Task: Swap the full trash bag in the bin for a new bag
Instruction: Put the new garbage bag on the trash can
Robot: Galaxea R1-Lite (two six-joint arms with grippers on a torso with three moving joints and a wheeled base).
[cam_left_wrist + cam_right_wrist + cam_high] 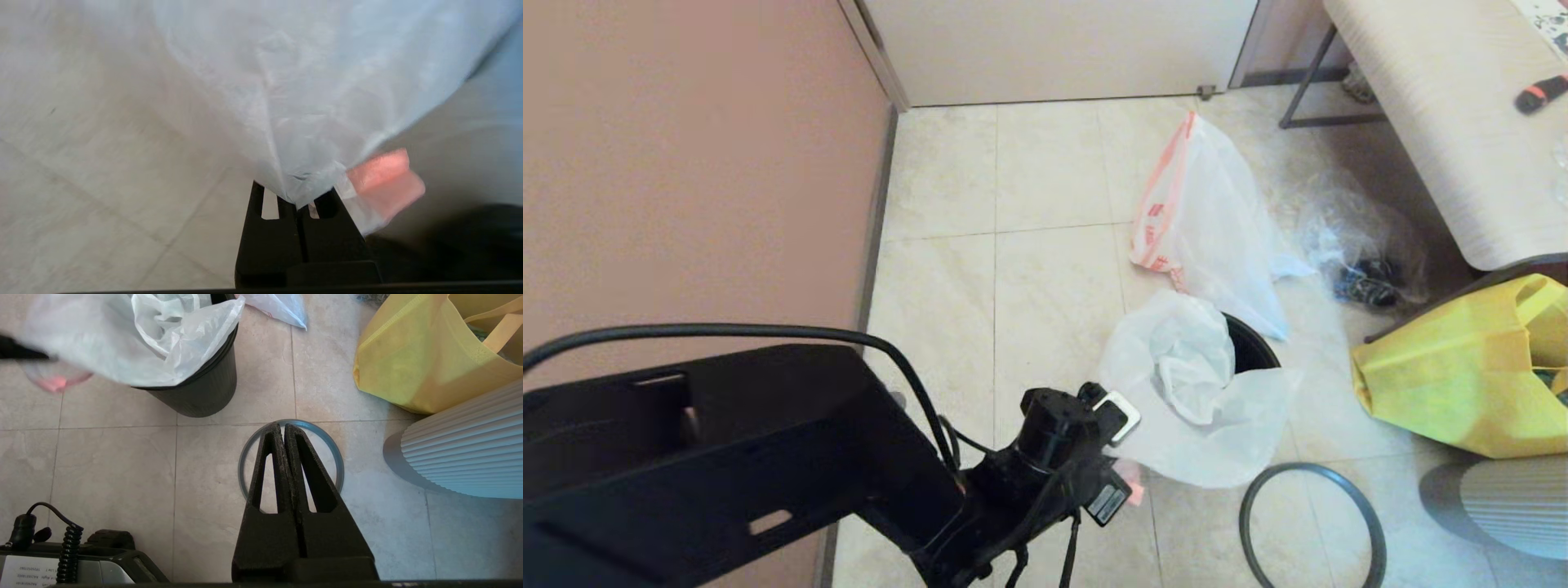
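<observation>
Left gripper [300, 200] beside the bin [200, 388] pinches the new bag [1201, 400] edge; right gripper [284, 430], fingers closed empty, hangs over the rim ring [337, 457].

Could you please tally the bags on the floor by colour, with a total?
White bags: 2, the new bag in the bin, and the full bag
Clear bags: 1
Yellow bags: 1
Total: 4

Tiled floor [1045, 269] with bin [204, 388], rim ring [1311, 523], yellow tote [1462, 384]
</observation>
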